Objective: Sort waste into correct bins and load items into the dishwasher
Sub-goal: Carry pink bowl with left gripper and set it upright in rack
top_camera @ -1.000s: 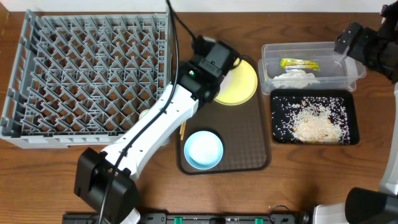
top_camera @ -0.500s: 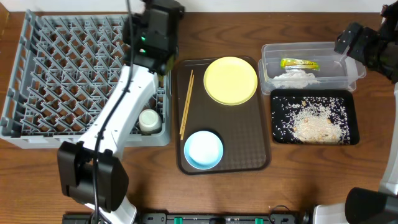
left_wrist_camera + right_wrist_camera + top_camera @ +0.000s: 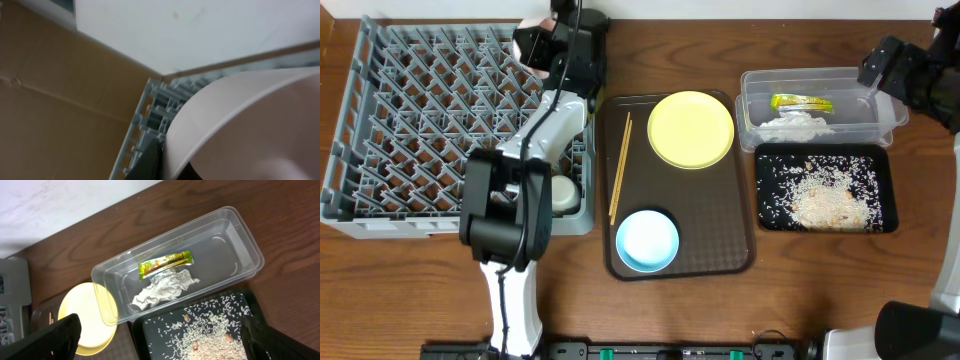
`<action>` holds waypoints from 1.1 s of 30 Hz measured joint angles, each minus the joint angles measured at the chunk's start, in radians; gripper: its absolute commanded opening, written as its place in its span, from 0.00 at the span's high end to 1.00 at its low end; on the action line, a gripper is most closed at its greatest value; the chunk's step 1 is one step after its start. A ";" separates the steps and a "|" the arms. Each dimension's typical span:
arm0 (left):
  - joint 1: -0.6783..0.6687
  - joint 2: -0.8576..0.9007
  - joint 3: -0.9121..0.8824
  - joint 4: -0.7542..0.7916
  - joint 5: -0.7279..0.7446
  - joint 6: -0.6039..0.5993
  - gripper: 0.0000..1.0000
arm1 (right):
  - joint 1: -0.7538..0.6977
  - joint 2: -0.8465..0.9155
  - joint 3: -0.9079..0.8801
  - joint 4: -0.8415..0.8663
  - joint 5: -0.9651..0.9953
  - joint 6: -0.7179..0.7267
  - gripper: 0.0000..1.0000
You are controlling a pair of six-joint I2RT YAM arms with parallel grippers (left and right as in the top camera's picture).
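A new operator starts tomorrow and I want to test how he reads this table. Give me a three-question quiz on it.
1. True or false: the white cup sits in the grey dish rack.
2. What lies in the clear tub beside the crumpled paper? A a spoon B a yellow-green wrapper C a bottle cap
3. Which dish does the left gripper hold?
Key: 1 true; 2 B; 3 the pinkish-white bowl.
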 measured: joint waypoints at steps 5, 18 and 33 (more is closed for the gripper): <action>0.018 -0.002 0.000 0.015 -0.038 0.009 0.92 | 0.000 0.000 0.000 0.000 0.000 0.000 0.01; -0.004 -0.001 0.000 -0.049 -0.039 0.003 0.92 | 0.000 0.000 0.000 0.000 0.000 0.000 0.01; -0.018 0.000 0.002 -0.139 -0.042 -0.029 0.92 | 0.000 0.000 0.000 0.000 0.000 0.000 0.01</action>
